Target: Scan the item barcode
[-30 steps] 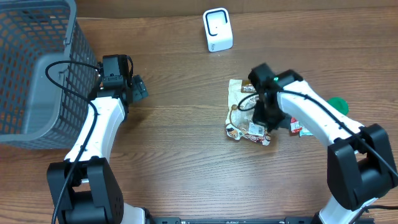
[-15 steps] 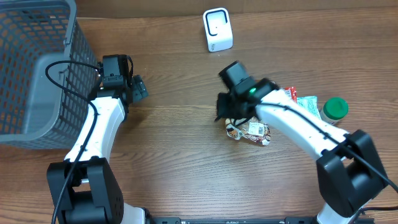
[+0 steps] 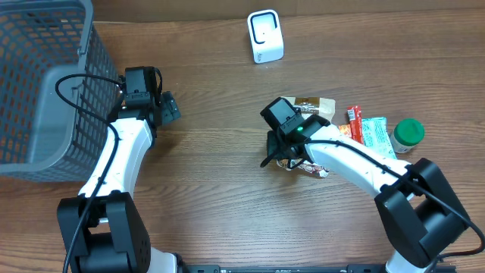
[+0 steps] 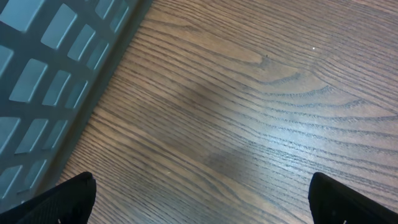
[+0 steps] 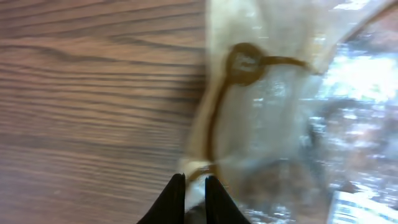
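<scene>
The item, a clear snack bag [image 3: 309, 166] with brown print, lies at the table's middle right, mostly hidden under my right arm. My right gripper [image 3: 276, 144] sits at its left edge. In the right wrist view the bag [image 5: 280, 112] fills the right half. The right gripper [image 5: 191, 190] is shut just above the bag's pale edge, which shows between the black fingertips [image 5: 171, 198]. The white scanner [image 3: 265, 36] stands at the back centre. My left gripper [image 3: 168, 108] hangs open over bare wood beside the basket, and its view shows the left gripper [image 4: 202, 202] holding nothing.
A grey mesh basket [image 3: 38, 83] fills the far left, and its wall [image 4: 56, 81] shows in the left wrist view. A red packet [image 3: 355, 125], a teal packet [image 3: 373, 130] and a green-lidded jar [image 3: 409, 131] lie to the right of the bag.
My right arm has swung from the bag's right side over to its left edge and now hovers over that edge. The packets to the right are uncovered. The left arm has not moved.
</scene>
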